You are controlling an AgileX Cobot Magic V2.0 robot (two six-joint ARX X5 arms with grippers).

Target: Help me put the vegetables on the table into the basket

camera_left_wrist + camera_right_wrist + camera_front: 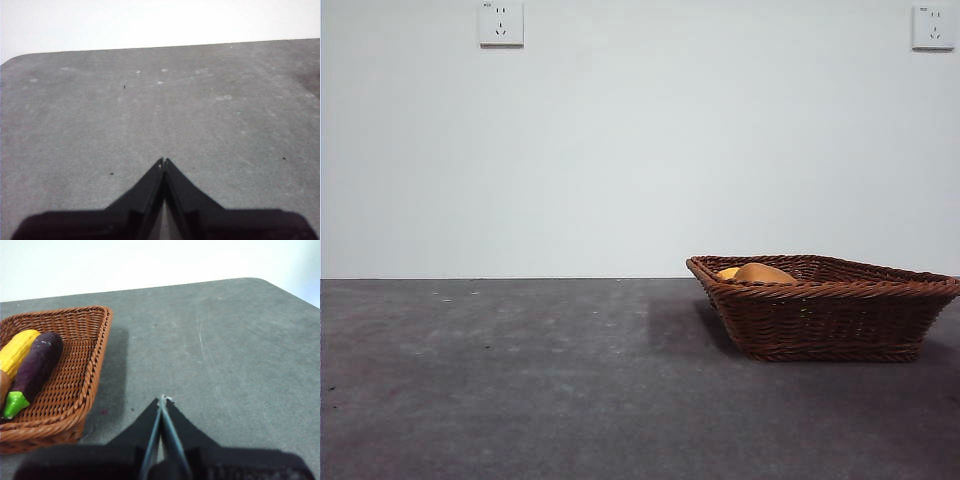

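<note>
Right wrist view: basket (75, 365) beside right gripper (162, 399), holding corn (17, 350) and eggplant (35, 370); jaws pressed together, empty. Left gripper (163, 161) likewise; task apparently finished.

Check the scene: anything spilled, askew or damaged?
Nothing stands out. The basket sits flat on the table, with the corn and eggplant lying inside it and a brown potato peeking over the rim. Both end effectors are shut, clear of the basket.

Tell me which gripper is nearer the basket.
Right. The right gripper, jaws shut, sits beside the basket, which its wrist view shows. The left gripper, also shut, sees only bare table.
</note>
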